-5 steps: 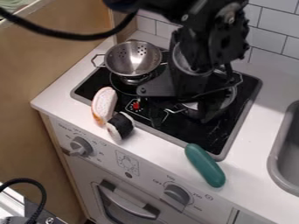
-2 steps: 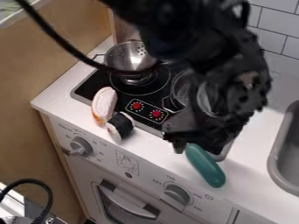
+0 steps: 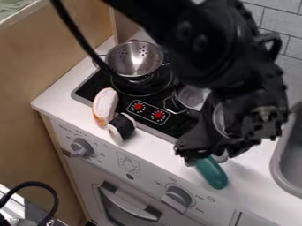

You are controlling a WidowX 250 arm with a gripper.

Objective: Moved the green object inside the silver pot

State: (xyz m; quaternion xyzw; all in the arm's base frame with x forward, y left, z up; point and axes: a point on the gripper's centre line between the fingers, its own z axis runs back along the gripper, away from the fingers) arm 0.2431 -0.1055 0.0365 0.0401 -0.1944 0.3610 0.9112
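Note:
The black gripper (image 3: 205, 155) hangs low over the counter's front edge, right at the upper end of the green object (image 3: 212, 173), covering that end. The green object is smooth and rounded, lying slanted on the white counter beside the stove's front corner. Behind the arm, a silver pot (image 3: 191, 97) sits on the right part of the stove, its right side hidden by the arm. On the back left burner stands a silver colander (image 3: 134, 59) with holes and wire handles.
A bread-like toy (image 3: 105, 106) and a black-and-white sushi roll toy (image 3: 122, 127) lie on the counter left of the stove's front. The grey sink (image 3: 283, 161) is at the right edge. A tiled wall (image 3: 278, 26) rises behind, and knobs line the front panel.
The arm has come forward and right from over the stove, down to the green object. More of the pot and the red stove dials have come into sight. The toys have stayed put.

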